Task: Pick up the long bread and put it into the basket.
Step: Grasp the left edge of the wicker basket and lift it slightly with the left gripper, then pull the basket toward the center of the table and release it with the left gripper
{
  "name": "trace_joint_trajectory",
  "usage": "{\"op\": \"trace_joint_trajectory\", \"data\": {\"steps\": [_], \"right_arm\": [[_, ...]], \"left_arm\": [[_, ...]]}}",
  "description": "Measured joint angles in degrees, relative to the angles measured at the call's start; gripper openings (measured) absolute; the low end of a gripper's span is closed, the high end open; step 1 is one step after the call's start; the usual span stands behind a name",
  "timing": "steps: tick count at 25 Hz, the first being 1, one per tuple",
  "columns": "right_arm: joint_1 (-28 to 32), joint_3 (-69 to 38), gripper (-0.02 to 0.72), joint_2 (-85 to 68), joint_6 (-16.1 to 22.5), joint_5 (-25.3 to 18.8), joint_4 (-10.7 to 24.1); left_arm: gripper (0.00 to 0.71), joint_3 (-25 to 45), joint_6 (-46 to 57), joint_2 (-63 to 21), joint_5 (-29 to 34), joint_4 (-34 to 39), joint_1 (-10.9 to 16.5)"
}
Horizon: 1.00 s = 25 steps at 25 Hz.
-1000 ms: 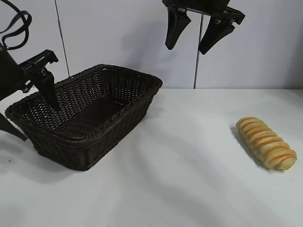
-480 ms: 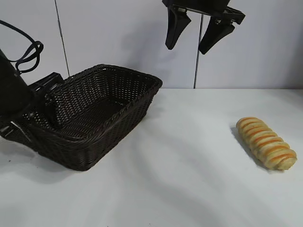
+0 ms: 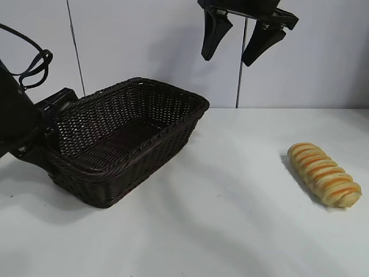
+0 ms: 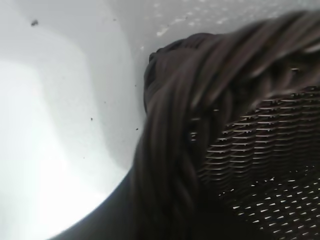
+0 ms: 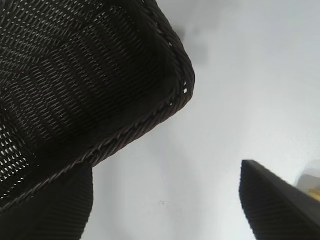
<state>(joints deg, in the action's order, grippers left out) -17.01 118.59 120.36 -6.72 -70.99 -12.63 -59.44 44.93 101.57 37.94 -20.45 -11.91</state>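
Left claw clamps the basket rim; right claw hangs open above; long bread lies unpicked on the counter.

basket corner on table, right hand fingers spread

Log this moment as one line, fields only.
left tool: shut on basket rim, basket tilted | right tool: open, raised above table | long bread: on table, untouched
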Motion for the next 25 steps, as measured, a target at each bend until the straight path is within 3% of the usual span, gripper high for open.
{"op": "trace_joint_trajectory", "data": {"steps": [4, 12, 25], "right_arm": [[0.0, 0.0, 0.579, 0.0, 0.0, 0.0, 0.0], [0.0, 0.0, 0.579, 0.0, 0.0, 0.0, 0.1], [0.0, 0.0, 0.579, 0.0, 0.0, 0.0, 0.1]], "left_arm": [[0.098, -1.9, -4.6, -1.2, 3.1, 0.0, 1.6], [0.098, -5.4, -15.8, -0.6, 7.3, -2.1, 1.7], [0.098, -25.3, -45.4, 14.0, 26.9, -7.7, 1.7]]}}
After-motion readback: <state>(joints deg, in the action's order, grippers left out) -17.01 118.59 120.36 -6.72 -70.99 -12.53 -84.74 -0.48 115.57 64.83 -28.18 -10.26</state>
